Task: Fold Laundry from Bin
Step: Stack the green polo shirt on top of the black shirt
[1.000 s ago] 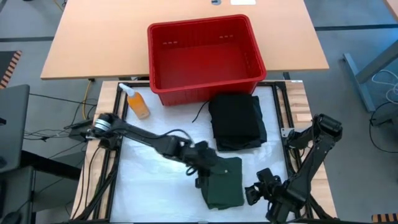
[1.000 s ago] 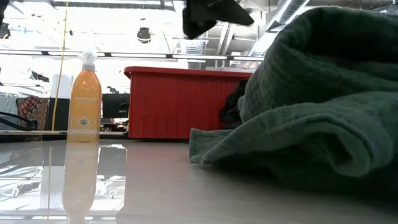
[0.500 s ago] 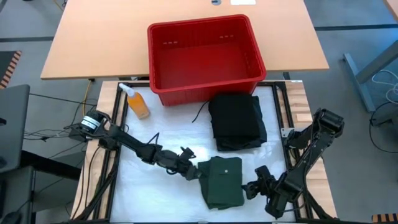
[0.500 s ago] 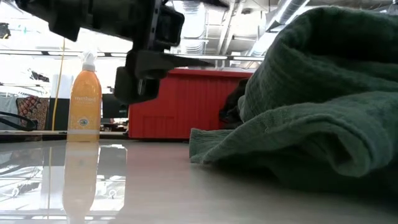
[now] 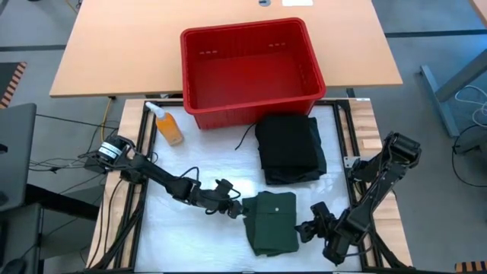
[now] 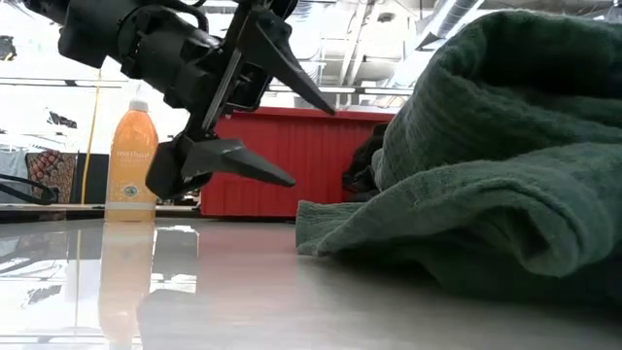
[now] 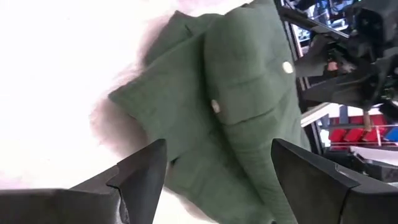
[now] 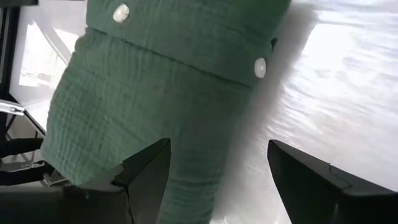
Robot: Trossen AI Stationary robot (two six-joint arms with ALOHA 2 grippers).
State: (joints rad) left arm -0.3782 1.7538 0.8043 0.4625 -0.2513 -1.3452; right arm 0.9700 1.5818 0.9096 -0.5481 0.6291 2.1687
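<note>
Shirt, dark green and buttoned, lies folded into a small packet at the near middle of the bench, with the left tool just beside its left edge and the right tool just beside its right edge, both spread wide and holding nothing. The fold looks finished, so the step in hand seems to be picking up the packet: I would move both tools in carefully and grip it from both edges, so no finger snags a loose edge and pulls the packet open. A folded black garment sits farther back, near the red bin, which appears empty. An orange bottle stands at the bin's left. The bench top is white and glossy under bright ceiling lights.
</note>
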